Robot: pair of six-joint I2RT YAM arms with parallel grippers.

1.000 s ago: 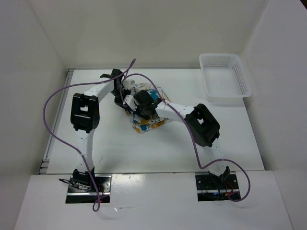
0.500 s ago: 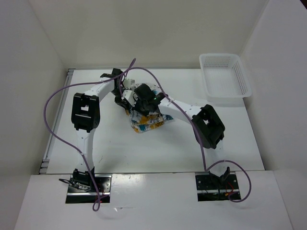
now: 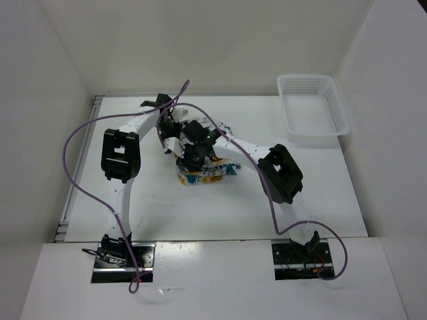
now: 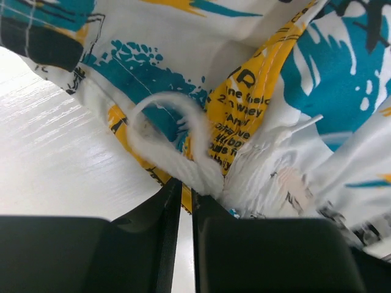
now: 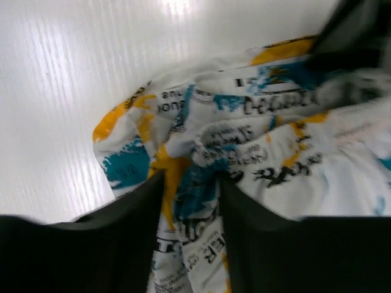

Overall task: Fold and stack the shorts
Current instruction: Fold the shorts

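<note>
Right gripper [image 5: 190, 182] has parted, shorts [image 5: 275, 152] bunched between its jaws | left gripper [image 4: 185, 190] narrow, nipping drawstring [image 4: 198, 162] at its tips | step: likely folding | next: regrasp a flat edge

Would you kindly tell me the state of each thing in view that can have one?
shorts: bunched in a crumpled heap on the table, not yet folded flat.
drawstring: looped out of the cloth.
basket: upright, empty.
left tool: nearly closed, seemingly pinching the shorts at the drawstring.
right tool: open, fingers astride a fold of the shorts.
</note>
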